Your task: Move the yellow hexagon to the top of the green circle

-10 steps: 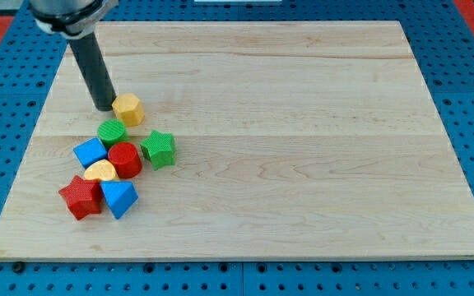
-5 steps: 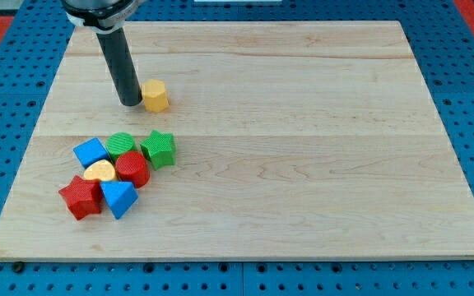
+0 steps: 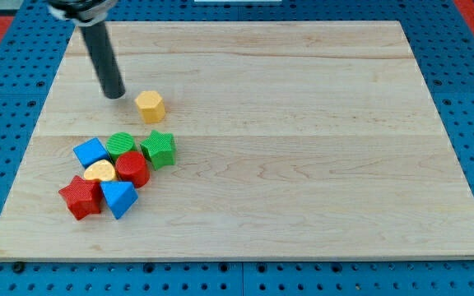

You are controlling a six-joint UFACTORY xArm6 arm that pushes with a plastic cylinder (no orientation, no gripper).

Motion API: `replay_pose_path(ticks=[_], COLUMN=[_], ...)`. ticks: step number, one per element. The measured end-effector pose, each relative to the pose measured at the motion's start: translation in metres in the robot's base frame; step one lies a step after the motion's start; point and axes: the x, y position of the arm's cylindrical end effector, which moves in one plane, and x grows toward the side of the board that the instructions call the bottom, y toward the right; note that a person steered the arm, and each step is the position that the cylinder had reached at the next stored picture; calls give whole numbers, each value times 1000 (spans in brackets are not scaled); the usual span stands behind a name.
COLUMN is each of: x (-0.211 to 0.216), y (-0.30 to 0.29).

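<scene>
The yellow hexagon [image 3: 150,106] lies alone on the wooden board, above and to the right of the green circle [image 3: 121,145]. The green circle sits at the top of a cluster of blocks at the view's left. My tip [image 3: 115,94] rests on the board up and to the left of the yellow hexagon, with a small gap between them. It stands well above the green circle.
The cluster holds a green star [image 3: 159,148], a red cylinder [image 3: 132,168], a blue cube [image 3: 90,153], a yellow rounded block [image 3: 99,173], a red star-like block [image 3: 81,196] and a blue block [image 3: 119,197]. The board's left edge [image 3: 48,107] is near.
The yellow hexagon was pushed up and right, away from the green circle, then slid slightly down. My tip followed it right, then drew back to the left, off the hexagon.
</scene>
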Motion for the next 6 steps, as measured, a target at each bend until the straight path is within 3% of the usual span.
replay_pose_path(ticks=[2, 3, 4, 6], x=[-24, -21, 19, 22], y=[30, 79, 79, 78])
